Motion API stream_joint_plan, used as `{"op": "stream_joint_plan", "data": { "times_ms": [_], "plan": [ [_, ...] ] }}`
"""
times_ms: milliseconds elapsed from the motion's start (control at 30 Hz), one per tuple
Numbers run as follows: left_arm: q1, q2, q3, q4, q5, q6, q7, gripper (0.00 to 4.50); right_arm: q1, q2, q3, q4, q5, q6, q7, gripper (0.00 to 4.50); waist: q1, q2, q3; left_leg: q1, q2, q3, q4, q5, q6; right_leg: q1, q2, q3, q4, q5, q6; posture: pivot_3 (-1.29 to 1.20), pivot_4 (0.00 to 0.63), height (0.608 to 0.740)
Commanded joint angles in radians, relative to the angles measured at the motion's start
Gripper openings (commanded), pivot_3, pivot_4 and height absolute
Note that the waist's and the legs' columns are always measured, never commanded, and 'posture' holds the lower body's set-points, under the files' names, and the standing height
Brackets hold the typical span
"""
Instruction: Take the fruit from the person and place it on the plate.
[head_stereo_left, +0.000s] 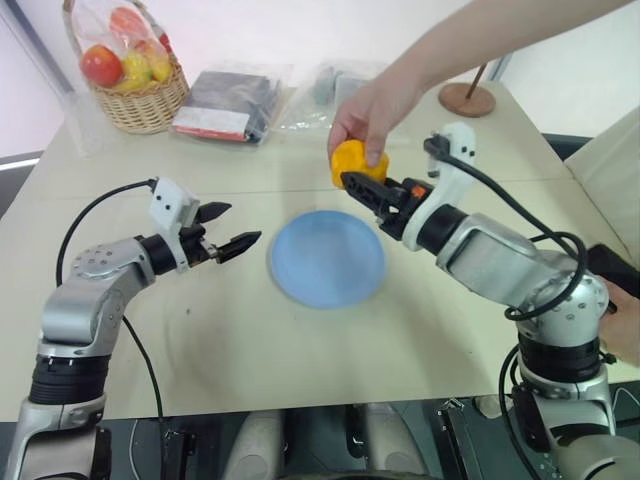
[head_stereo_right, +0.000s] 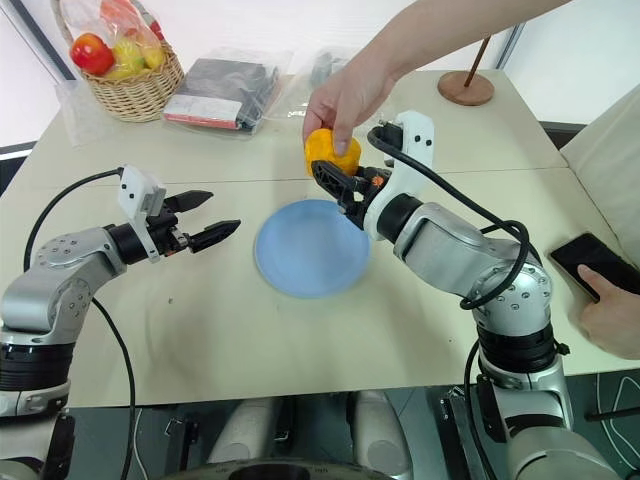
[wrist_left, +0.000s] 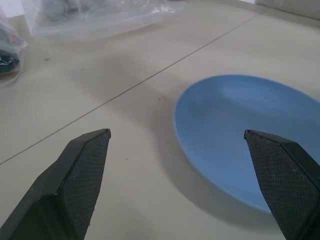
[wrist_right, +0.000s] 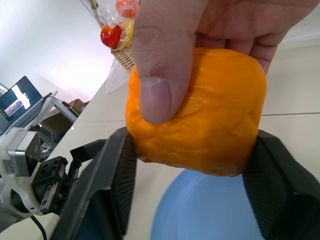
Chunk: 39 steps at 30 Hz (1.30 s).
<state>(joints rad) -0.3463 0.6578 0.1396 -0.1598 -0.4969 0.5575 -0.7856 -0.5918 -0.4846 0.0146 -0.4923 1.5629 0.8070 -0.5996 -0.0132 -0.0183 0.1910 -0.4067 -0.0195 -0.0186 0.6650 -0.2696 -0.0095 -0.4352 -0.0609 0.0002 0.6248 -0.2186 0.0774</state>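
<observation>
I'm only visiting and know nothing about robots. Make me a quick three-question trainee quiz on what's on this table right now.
1. True or false: the fruit already lies on the plate.
2. What touches the fruit? A) only the person's hand; B) only the right tool; C) both.
3. Fill in: the left tool is ____ and holds nothing.

Key: 1 false, it is held above the plate's far edge. 2 C, the hand grips it from above while the right tool's fingers press its sides. 3 open.
</observation>
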Motion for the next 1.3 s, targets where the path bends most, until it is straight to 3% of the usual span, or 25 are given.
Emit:
{"op": "stream_joint_plan", "data": {
  "times_ms": [33,333,633,867,1300],
  "plan": [
    [0.001,0.015,0.028,-0.032,-0.003,-0.018,-0.002,4.50,-0.021,0.007,-0.011,-0.017,-0.003,-0.006,0.010,2.74,0.000,0.000,0.000,0.000,0.000,0.000,0.000,0.000,0.000,0.000,0.000,0.000,0.000,0.000,0.001,0.00,0.150,0.740],
    [-0.003,0.010,0.024,-0.026,-0.002,-0.022,-0.003,4.50,-0.015,0.000,-0.017,-0.026,0.004,0.000,0.014,2.74,0.000,0.000,0.000,0.000,0.000,0.000,0.000,0.000,0.000,0.000,0.000,0.000,0.000,0.000,0.001,0.00,0.150,0.740],
    [0.004,0.060,0.030,-0.060,-0.079,0.064,-0.081,4.50,0.065,-0.190,-0.018,-0.081,0.078,0.110,0.215,2.74,0.001,0.000,0.000,-0.001,0.000,0.000,0.000,0.000,0.000,0.000,0.000,0.000,-0.001,-0.001,-0.001,0.00,0.150,0.740],
    [0.047,0.175,0.018,-0.135,-0.159,0.167,-0.198,4.50,0.088,-0.275,0.126,-0.050,-0.242,0.190,0.439,2.74,-0.001,0.000,0.000,0.000,0.000,0.000,0.000,0.000,0.000,0.000,0.001,-0.001,0.000,-0.001,-0.002,0.00,0.150,0.740],
    [0.082,0.293,0.043,-0.160,-0.177,0.198,-0.281,4.50,0.112,-0.171,0.246,0.041,-0.658,0.174,0.693,2.74,0.001,0.000,0.000,-0.001,0.000,0.000,0.000,0.000,0.000,0.000,0.001,-0.001,-0.003,-0.001,-0.002,0.00,0.150,0.740]
  ]
}}
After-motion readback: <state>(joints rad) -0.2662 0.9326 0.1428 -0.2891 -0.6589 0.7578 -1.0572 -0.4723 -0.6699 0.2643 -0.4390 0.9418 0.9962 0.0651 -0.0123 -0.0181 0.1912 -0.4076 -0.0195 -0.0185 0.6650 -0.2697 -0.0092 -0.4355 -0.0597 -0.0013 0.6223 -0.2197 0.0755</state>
